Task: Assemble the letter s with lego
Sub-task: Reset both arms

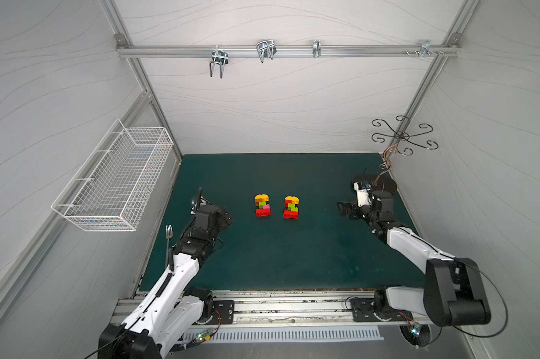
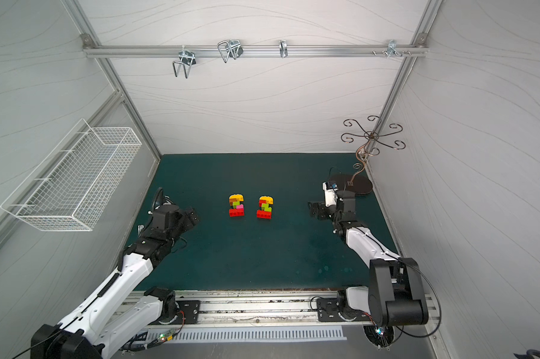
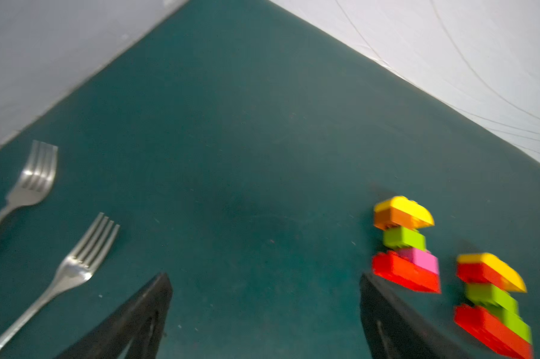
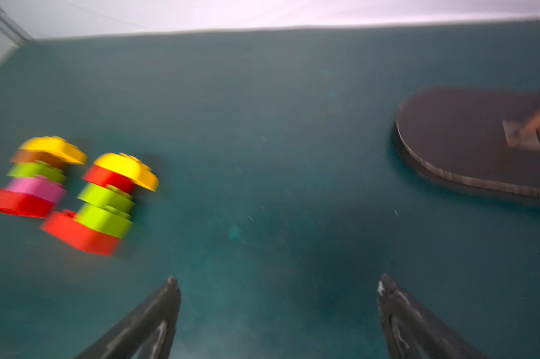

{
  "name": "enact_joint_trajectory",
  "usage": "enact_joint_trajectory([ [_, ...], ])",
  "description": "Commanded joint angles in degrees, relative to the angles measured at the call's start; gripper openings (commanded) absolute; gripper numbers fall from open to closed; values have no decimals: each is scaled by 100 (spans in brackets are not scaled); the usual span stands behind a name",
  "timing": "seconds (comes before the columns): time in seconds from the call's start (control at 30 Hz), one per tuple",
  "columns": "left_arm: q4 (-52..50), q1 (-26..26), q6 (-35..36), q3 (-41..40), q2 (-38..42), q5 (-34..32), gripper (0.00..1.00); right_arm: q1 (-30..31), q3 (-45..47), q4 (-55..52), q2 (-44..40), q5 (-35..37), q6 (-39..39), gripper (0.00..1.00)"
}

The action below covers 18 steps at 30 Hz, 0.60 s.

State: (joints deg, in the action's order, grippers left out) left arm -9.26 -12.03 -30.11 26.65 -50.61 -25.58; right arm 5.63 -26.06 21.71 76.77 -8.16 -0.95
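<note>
Between left jaws and right jaws, touching neither: pink-brick lego S, twin-green lego S, flat on worktop. Both jaws open, empty. Build looks finished; next: avoid nudging.

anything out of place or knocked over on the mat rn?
Nothing toppled: the lego stack with pink and the lego stack without pink lie flat, apart. Odd bit: a fork and a second fork lie on the mat by the left arm, unrelated to the bricks.

Likely a robotics lab cell, aluminium frame, panelled walls, green mat
</note>
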Motion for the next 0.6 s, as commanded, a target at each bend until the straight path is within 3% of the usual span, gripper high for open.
enact_joint_trajectory([
  [0.0,1507,25,496,-384,174,-1269,97,-53,233,1932,470,441,-133,99],
  [0.17,3685,46,1624,-1309,44,-2069,98,-95,610,3701,1447,697,-16,99],
  [0.23,4401,104,1964,-1425,-457,-2162,99,-92,433,2920,1207,744,-12,99],
  [0.3,5188,261,2019,-1497,-1114,-1995,99,-96,301,3035,1397,623,-61,99],
  [0.37,6259,382,2049,-1580,-1968,-1612,98,-94,76,2381,1321,672,-39,99],
  [0.43,6692,344,2516,-1291,-2663,-1632,99,-118,19,2400,1386,677,-2,99],
  [0.57,6863,603,2890,-775,-3610,-690,98,-118,5,2347,1377,667,-5,99],
])
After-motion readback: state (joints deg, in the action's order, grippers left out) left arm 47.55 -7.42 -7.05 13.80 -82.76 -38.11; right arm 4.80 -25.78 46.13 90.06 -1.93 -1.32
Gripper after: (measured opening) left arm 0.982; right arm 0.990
